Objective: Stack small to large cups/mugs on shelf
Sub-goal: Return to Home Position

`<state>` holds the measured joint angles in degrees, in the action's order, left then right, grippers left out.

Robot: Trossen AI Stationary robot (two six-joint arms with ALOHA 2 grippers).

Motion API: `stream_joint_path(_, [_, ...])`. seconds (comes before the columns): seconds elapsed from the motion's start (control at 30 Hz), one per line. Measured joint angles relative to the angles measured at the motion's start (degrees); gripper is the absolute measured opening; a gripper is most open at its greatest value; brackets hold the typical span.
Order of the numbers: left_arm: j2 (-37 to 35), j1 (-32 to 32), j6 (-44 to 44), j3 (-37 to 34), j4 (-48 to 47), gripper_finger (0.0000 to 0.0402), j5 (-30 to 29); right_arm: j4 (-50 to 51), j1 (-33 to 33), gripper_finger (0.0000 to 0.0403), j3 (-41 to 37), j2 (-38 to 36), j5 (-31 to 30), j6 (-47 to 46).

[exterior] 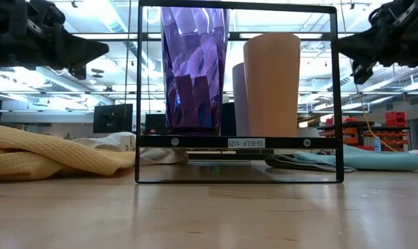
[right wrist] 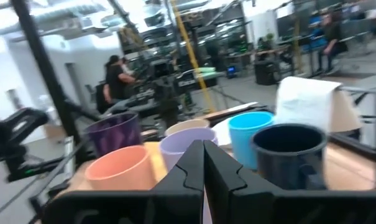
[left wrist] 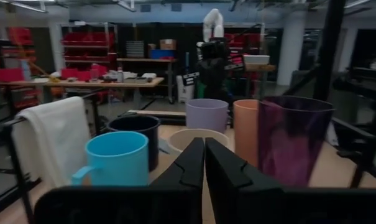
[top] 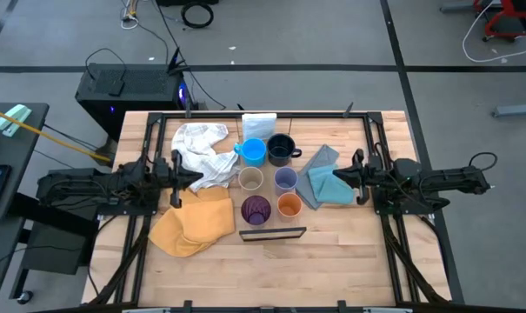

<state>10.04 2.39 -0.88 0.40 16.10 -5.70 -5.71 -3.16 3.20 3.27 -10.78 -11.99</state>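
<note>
Over the table's left side, the left gripper [top: 196, 177] hangs with its fingers pressed together on nothing. Opposite, the right gripper [top: 336, 174] hangs the same way, empty, above the blue cloth [top: 325, 184]. Between them six cups stand in pairs along the shelf [top: 276, 233]. The purple tumbler [top: 256, 209] and orange cup [top: 289, 205] are nearest its black frame, the tan cup [top: 250, 179] and lavender cup [top: 285, 179] come next, and the light blue mug [top: 254, 151] and navy mug [top: 282, 149] are farthest.

Going home well, I judge, means drawing each arm back and up, away from the cups and clear of the white cloth [top: 202, 148]. The plank itself shows between the cups from above. The low view shows only the tumbler, the orange cup and a sliver of lavender — the rest stand behind them.
</note>
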Motion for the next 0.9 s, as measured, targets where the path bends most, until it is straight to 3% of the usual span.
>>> stream_joint_path(0.23, [0.0, 0.0, 0.8, 0.0, -0.5, 0.0008, 1.5, 2.4, 0.0, 0.0006, 0.0, 0.0, 1.8, -2.1])
stream_joint_path(0.6, [0.0, 0.0, -1.4, 0.0, -0.6, 0.0035, 1.5, 3.1, 0.0, 0.0012, 0.0, 0.0, 1.7, -3.4])
stream_joint_path(0.9, [0.0, 0.0, -4.1, 0.0, -0.6, 0.0024, 1.5, 3.2, 0.0, 0.0016, 0.0, 0.0, 1.7, -3.3])
